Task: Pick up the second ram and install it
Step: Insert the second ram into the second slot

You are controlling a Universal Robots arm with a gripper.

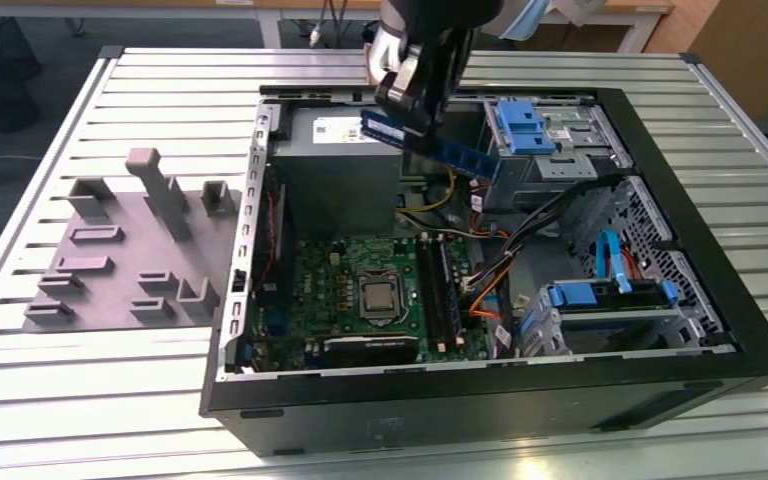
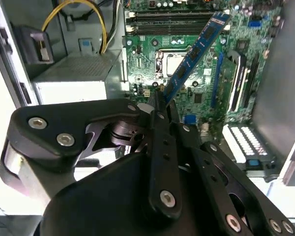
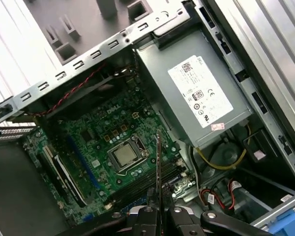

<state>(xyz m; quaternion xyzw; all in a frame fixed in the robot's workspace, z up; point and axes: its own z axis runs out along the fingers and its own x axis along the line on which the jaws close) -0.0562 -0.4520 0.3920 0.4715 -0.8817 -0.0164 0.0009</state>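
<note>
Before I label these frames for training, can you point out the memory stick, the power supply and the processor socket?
memory stick (image 2: 194, 49), second wrist view, middle of its blue board.
power supply (image 3: 187, 98), first wrist view, grey top face beside the white label.
processor socket (image 1: 381, 296), exterior view, centre of its metal lid.

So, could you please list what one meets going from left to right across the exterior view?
grey fixture with upright pegs → green motherboard → the second ram held in the gripper → blue drive bracket
</note>
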